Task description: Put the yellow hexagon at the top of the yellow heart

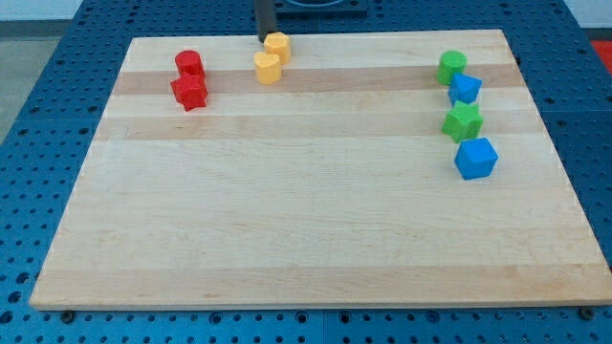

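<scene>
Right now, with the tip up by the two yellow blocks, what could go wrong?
1. My tip sits at the board's top edge, beside the yellow hexagon; a stray push could slide that block off the board.
2. The yellow heart touches or nearly touches the hexagon, so a push toward the view's bottom would likely shove it too.

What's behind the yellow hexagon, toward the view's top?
My tip stands just behind the yellow hexagon, at its left. The yellow heart sits in front. Contact can't be told.
</scene>
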{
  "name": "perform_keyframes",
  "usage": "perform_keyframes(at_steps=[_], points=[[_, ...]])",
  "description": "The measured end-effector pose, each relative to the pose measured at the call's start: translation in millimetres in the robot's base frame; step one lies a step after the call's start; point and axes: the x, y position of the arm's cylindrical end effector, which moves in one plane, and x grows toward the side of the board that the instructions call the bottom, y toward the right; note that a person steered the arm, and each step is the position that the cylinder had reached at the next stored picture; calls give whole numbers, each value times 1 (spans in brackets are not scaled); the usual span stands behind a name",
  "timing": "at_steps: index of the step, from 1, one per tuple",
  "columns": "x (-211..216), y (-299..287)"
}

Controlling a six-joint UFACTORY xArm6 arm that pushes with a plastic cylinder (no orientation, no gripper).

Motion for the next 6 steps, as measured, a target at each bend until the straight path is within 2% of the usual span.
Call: perform_keyframes(at_steps=[2,4,6], points=[[8,81],[22,65],[25,26]])
